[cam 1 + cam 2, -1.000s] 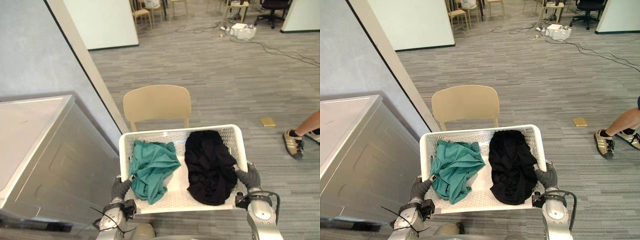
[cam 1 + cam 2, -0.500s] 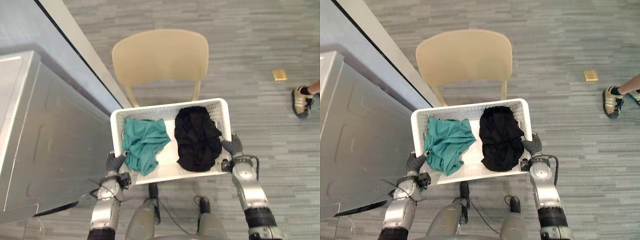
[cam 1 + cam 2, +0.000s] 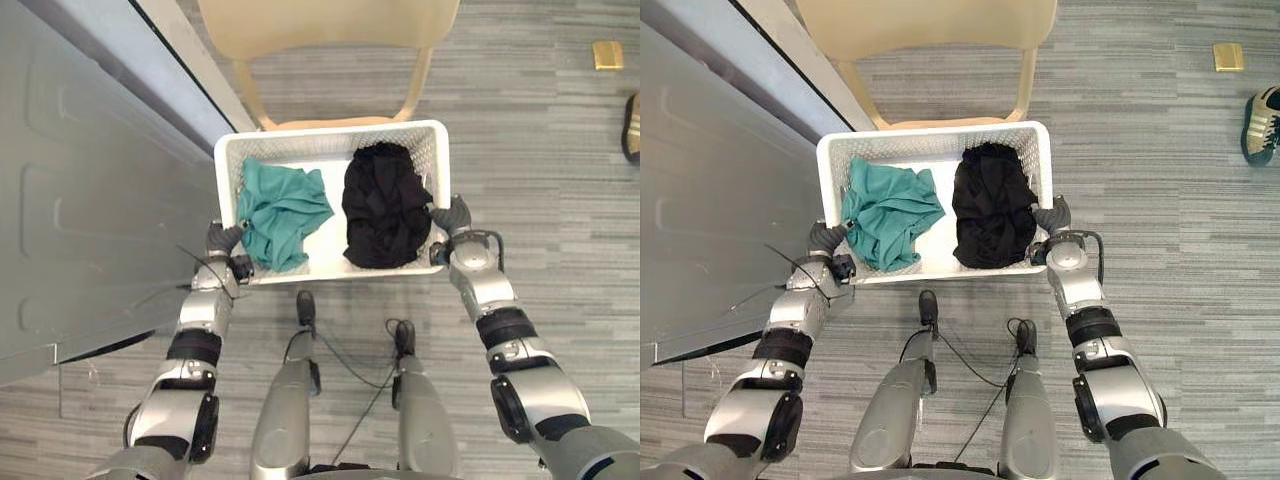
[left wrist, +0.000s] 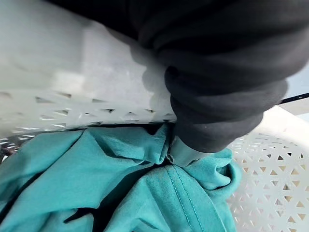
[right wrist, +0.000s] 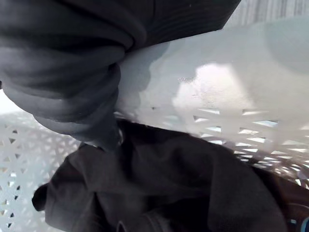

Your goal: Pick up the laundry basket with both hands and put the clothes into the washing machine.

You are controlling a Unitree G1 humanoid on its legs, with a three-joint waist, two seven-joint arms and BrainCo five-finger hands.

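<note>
I hold a white perforated laundry basket (image 3: 300, 137) in front of me, over the seat of a tan chair (image 3: 330, 30). A crumpled teal garment (image 3: 282, 210) lies in its left half and a black garment (image 3: 385, 205) in its right half. My left hand (image 3: 224, 240) is curled over the basket's left rim, and my right hand (image 3: 452, 215) over its right rim. In the left wrist view the dark-covered hand (image 4: 217, 106) hooks over the white rim (image 4: 58, 72) above the teal garment (image 4: 120, 183). In the right wrist view the hand (image 5: 63, 72) wraps the rim (image 5: 231, 87) above the black garment (image 5: 169, 193).
The grey washing machine (image 3: 80, 180) stands close on my left, beside a slanted partition edge (image 3: 190, 50). A small yellow object (image 3: 607, 54) lies on the grey floor at the far right. A person's shoe (image 3: 632, 125) shows at the right edge.
The camera has tipped downward, so the chair, basket and washing machine have slid up in the picture. Both hands keep the same hold on the basket; the clothes lie as before.
</note>
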